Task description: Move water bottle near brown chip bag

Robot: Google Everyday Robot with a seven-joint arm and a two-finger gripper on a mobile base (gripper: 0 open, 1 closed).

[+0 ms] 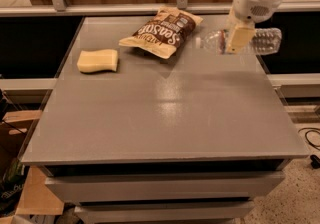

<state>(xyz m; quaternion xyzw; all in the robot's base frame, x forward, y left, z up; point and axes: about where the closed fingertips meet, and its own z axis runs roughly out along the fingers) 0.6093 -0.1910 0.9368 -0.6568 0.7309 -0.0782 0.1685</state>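
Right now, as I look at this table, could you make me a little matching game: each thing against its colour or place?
Things:
1. sponge
2. chip bag
3. water bottle
4. gripper

Descriptions:
A. brown, at the back middle of the table
B. clear, held on its side at the back right
C. pale yellow, on the left side
D. clamped on the water bottle, above the back right corner

Pairs: 1-C, 2-A, 3-B, 4-D
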